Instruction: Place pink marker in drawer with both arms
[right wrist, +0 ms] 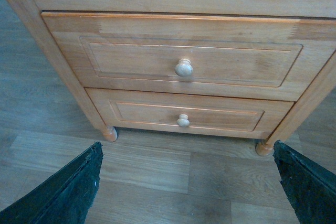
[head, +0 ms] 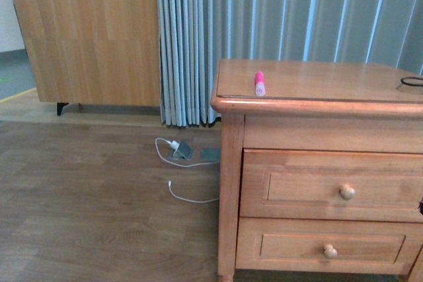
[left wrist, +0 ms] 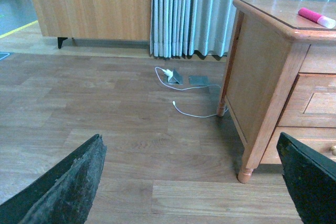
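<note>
The pink marker [head: 260, 83] lies on top of the wooden nightstand [head: 310, 80], near its front left edge, pale end toward the front. The left wrist view also catches the marker [left wrist: 316, 17]. Below the top are two honey-coloured drawers, both shut: the upper drawer [head: 297, 186] with a round knob [head: 347, 192], and the lower drawer [head: 291, 246]. Only a bit of my right arm shows in the front view, at the right edge. My left gripper [left wrist: 189, 148] is open over the floor, left of the nightstand. My right gripper [right wrist: 187, 153] is open low before the upper drawer [right wrist: 131, 61] and lower drawer [right wrist: 147, 114], holding nothing.
A white cable and charger [head: 178, 148] lie on the wood floor left of the nightstand. Grey curtains [head: 284, 11] hang behind, and a large wooden cabinet [head: 92, 31] stands at the back left. A black cable loop [head: 411, 82] on my right arm shows in front of the nightstand's top, at the right.
</note>
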Controlling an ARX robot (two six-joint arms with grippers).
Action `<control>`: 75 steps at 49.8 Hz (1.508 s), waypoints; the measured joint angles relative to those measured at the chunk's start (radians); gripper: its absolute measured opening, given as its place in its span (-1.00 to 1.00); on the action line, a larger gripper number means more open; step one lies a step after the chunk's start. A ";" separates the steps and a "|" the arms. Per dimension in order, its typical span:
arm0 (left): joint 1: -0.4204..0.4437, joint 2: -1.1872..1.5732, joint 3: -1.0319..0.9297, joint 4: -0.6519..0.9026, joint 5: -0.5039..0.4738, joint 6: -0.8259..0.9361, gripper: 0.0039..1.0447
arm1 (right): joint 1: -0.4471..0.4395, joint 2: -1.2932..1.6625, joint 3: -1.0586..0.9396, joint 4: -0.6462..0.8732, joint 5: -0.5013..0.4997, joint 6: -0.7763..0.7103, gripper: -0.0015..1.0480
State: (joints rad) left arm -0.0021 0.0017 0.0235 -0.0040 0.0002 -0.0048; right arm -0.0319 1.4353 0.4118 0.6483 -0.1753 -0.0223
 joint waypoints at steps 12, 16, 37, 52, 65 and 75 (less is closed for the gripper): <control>0.000 0.000 0.000 0.000 0.000 0.000 0.89 | 0.069 0.356 0.217 0.097 0.076 0.024 0.84; 0.000 0.000 0.000 0.000 0.000 0.000 0.89 | 0.087 0.454 0.294 0.112 0.097 0.027 0.84; 0.000 0.000 0.000 0.000 0.000 0.000 0.89 | 0.111 0.752 0.628 0.095 0.156 0.061 0.84; 0.000 0.000 0.000 0.000 0.000 0.000 0.89 | 0.078 0.862 0.735 0.058 0.183 0.061 0.84; 0.000 0.000 0.000 0.000 0.000 0.000 0.89 | 0.062 0.867 0.736 0.078 0.183 0.056 0.77; 0.000 0.000 0.000 0.000 0.000 0.000 0.89 | 0.061 0.869 0.736 0.088 0.173 0.050 0.14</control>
State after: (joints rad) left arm -0.0021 0.0017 0.0235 -0.0040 0.0002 -0.0044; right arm 0.0296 2.3039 1.1481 0.7361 -0.0021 0.0280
